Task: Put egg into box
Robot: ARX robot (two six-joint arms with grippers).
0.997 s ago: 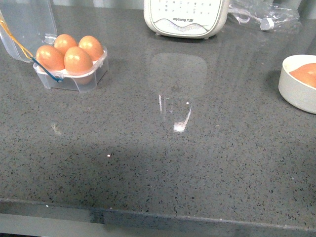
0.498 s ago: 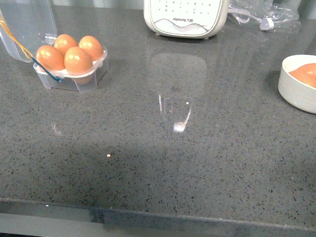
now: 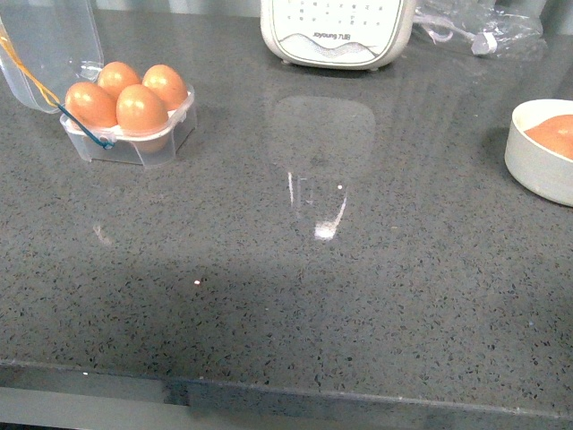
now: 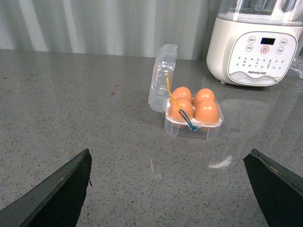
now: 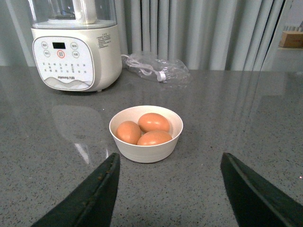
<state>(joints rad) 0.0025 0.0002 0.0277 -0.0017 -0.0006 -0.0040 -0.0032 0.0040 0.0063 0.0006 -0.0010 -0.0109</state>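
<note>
The clear box (image 3: pixel 134 148) stands at the far left of the counter with its lid (image 3: pixel 49 45) open; all its cells hold brown eggs (image 3: pixel 141 109). It also shows in the left wrist view (image 4: pixel 189 128), ahead of my left gripper (image 4: pixel 168 184), which is open, empty and well short of it. The white bowl (image 5: pixel 147 146) holds three brown eggs (image 5: pixel 153 121) in the right wrist view; my right gripper (image 5: pixel 170 189) is open and empty just short of it. In the front view the bowl (image 3: pixel 537 166) sits at the right edge. Neither arm shows there.
A white blender base (image 3: pixel 336 31) stands at the back centre, also in the left wrist view (image 4: pixel 255 52) and the right wrist view (image 5: pixel 75 56). A crumpled clear plastic bag (image 5: pixel 158 68) lies behind the bowl. The counter's front edge (image 3: pixel 286 394) runs near the bottom.
</note>
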